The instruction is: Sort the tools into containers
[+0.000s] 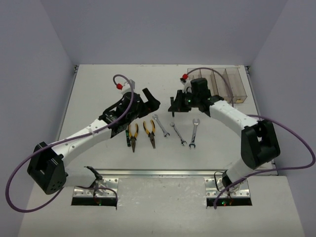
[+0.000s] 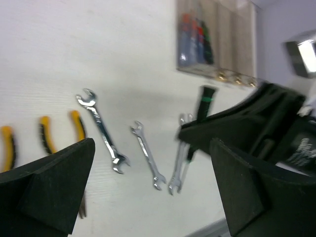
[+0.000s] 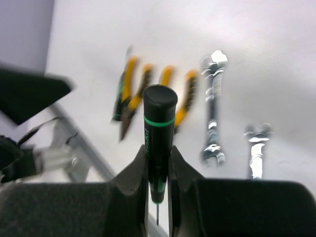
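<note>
The containers (image 1: 232,81) sit at the far right corner of the worktop (image 1: 98,89). My left end effector (image 1: 152,98) stands wide apart and empty above the middle, with two pliers (image 1: 132,134) and three wrenches (image 1: 178,133) lying in a row nearer me. My right end effector (image 3: 158,163) is clamped on the green-and-black screwdriver (image 3: 159,128), just beyond the wrenches.

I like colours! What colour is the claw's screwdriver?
The screwdriver is black with a green ring; right wrist view.

**Bright metal, dull plastic**

The 3 wrenches (image 2: 102,131) are polished, mirror-bright metal. The screwdriver (image 3: 159,118) has a smooth black handle with a green band. The bins (image 1: 232,84) are transparent brownish plastic. The tabletop (image 1: 98,89) is matt white and the fingers (image 2: 54,187) matt black.
</note>
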